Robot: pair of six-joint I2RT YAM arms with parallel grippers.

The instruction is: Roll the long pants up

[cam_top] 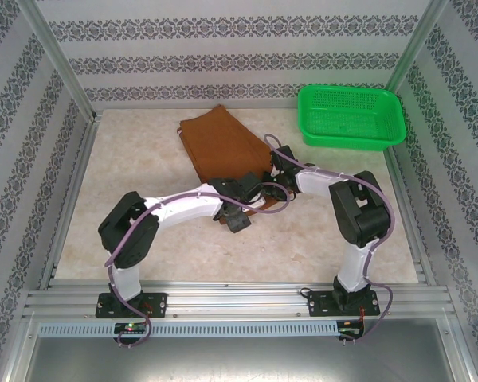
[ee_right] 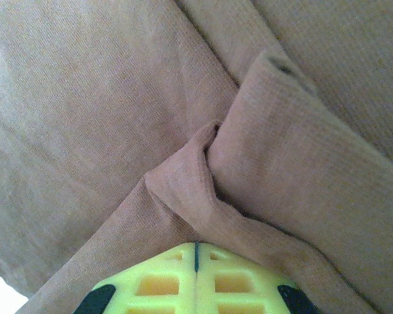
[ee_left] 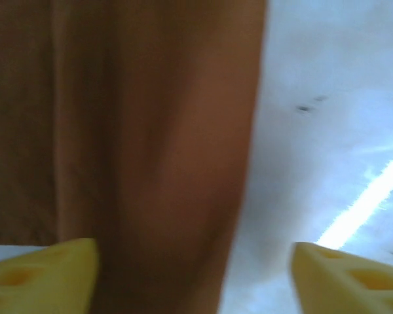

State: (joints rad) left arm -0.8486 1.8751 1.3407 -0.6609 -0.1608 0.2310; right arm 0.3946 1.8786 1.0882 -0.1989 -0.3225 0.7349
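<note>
Left gripper (ee_left: 193,265): jaws spread wide and empty, hovering over the near end of the long pants (cam_top: 223,143).

Right gripper (ee_right: 196,252): fingers pressed together. A pucker of cloth runs into the tips, so I judge it a pinch on a fold.

The pants lie folded mid-table (cam_top: 135,167), running toward the far side, left of the green basket (cam_top: 350,115).

Handling: the cloth looks soft, light and limp with a fine weave, probably not slippery. It should roll, but would slump if left slack. Best hold is the near edge, one corner each.

Hidden: my arms cover the near edge from above. I cannot make out the waistband. The left wrist view is blurred.
</note>
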